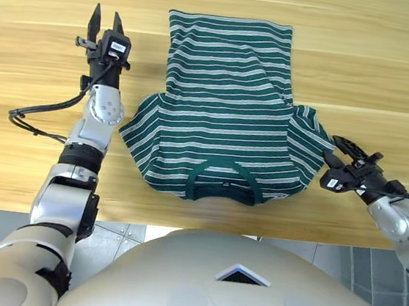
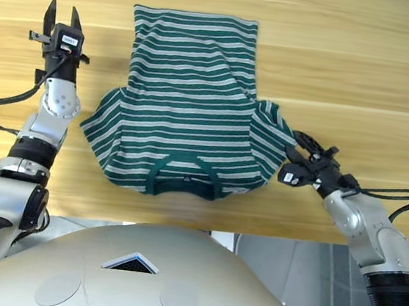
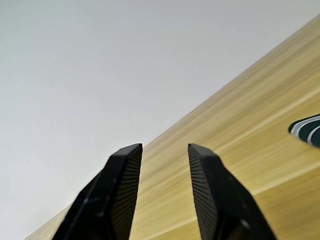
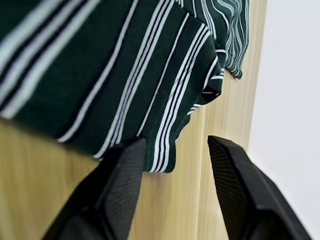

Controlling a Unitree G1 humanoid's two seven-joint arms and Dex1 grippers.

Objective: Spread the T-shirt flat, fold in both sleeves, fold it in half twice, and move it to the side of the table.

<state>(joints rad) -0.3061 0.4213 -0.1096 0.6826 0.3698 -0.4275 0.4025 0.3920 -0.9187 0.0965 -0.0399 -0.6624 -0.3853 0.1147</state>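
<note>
Right wrist view: right claw [image 4: 176,145] open at the sleeve [image 4: 165,110] hem of the T-shirt [image 1: 225,104], which lies mid surface [image 1: 376,69]; left claw [image 1: 105,22] open, off beside it. A shallow pinch could slip and bunch the sleeve.

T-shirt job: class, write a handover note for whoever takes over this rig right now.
Left gripper: open, over bare table, to the left of the T-shirt.
Right gripper: open at the hem of the right sleeve, not yet shut on it.
T-shirt: roughly flat mid-table, collar toward the robot, both sleeves out.
Done: spreading, roughly.
Left: fold both sleeves in, halve twice, move it to the table's side.
</note>
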